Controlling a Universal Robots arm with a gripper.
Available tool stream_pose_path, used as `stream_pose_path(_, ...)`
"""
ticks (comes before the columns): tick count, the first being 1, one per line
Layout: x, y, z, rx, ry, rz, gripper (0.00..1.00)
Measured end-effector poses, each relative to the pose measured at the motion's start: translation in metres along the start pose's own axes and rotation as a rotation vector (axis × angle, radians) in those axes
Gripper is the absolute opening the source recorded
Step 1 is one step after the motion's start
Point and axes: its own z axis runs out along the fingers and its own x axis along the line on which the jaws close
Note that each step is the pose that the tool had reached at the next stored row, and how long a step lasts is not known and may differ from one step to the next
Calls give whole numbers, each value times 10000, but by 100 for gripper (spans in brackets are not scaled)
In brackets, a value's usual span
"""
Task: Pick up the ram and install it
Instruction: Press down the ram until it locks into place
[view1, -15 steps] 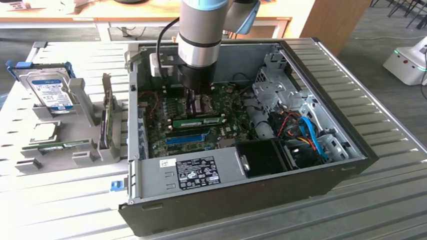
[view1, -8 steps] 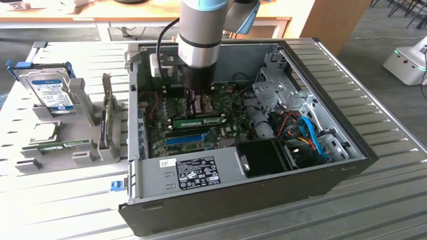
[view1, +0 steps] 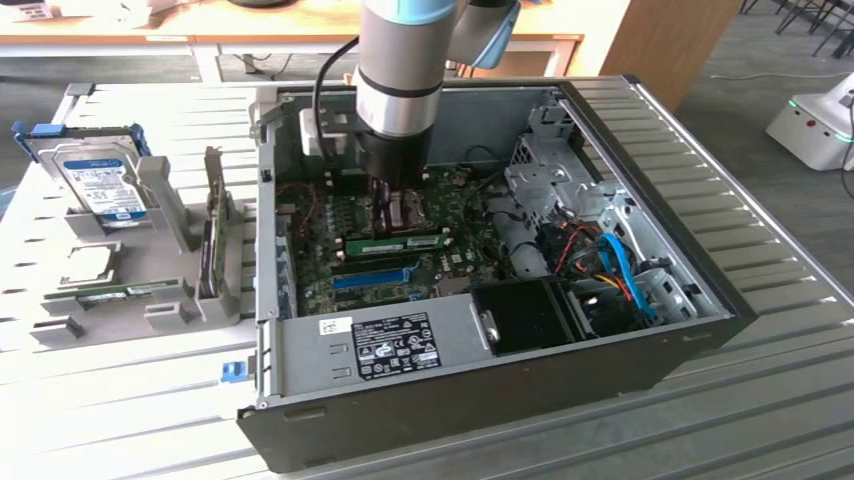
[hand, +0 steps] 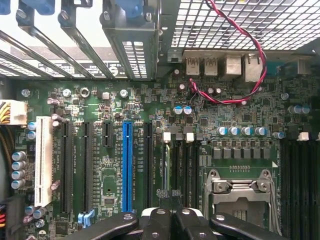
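The ram (view1: 395, 243) stood upright in a slot on the motherboard (view1: 441, 262) inside the open computer case (view1: 641, 340). We saw the gripper (view1: 388, 212) poised at its top edge near the middle, fingers (hand: 160, 220) closed together, gripping nothing.

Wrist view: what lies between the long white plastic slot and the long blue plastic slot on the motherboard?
Two long black slots side by side and a shorter black slot, as the wrist view shows.

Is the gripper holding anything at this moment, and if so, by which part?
Nothing is held. The gripper is shut and empty above the motherboard, while the ram sits in its slot inside the computer case.
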Motion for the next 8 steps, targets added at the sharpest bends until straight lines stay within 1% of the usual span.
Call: stream_pose_path(8,1,-1,22,0,0,0,11)
